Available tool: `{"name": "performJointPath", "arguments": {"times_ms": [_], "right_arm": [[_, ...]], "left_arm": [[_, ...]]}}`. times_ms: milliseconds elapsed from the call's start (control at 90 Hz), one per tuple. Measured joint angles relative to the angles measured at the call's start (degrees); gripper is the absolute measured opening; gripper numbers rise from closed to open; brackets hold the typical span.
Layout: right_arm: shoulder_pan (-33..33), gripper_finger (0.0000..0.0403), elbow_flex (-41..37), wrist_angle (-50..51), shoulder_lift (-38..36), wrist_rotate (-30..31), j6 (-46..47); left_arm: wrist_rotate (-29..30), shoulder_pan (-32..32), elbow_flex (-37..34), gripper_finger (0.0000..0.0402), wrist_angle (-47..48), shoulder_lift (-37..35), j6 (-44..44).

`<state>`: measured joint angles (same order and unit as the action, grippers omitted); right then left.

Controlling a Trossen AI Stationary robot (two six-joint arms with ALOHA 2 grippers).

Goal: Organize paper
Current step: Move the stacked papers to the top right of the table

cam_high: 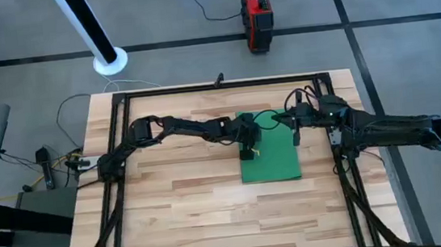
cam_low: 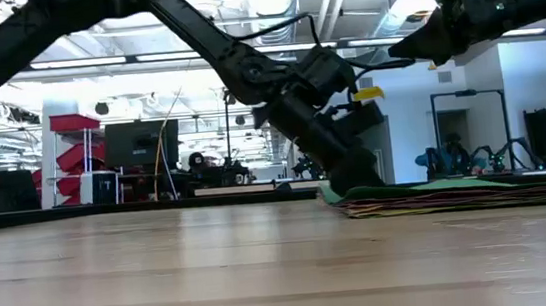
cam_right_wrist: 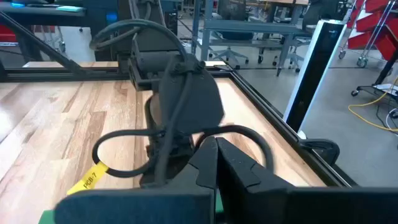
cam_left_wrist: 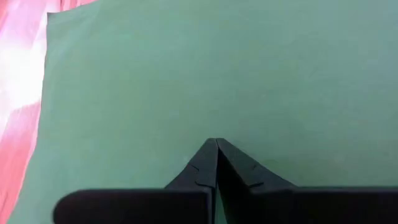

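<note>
left gripper (cam_left_wrist: 216, 144), fingers together, presses down on the green paper (cam_left_wrist: 205, 74) stack.

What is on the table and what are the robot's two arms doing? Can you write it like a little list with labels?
paper: a stack of sheets on the wooden table, green on top
stack edges: several colours show in the low view
left gripper: shut, tips down on the green sheet
right gripper: shut, raised above the stack's far edge, near the left arm's wrist
people: none seen
</note>
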<state>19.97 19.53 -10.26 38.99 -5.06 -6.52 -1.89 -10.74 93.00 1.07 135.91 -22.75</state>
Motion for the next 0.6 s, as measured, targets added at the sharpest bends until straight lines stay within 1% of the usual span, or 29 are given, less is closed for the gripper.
{"name": "performJointPath", "arguments": {"times_ms": [144,378,600], "right_arm": [[0.00,0.0000,0.00,0.15,-0.01,0.00,-0.07],[0.02,0.0000,-0.02,0.40,-0.01,0.02,-0.88],[0.02,0.0000,-0.04,0.44,-1.19,0.02,-1.59]], "left_arm": [[0.00,-0.28,0.75,0.0000,-1.38,-0.02,-0.57],[-0.12,-1.01,3.31,0.0000,1.16,0.17,0.05],[0.26,-0.19,3.39,0.0000,2.14,-1.36,0.08]]}}
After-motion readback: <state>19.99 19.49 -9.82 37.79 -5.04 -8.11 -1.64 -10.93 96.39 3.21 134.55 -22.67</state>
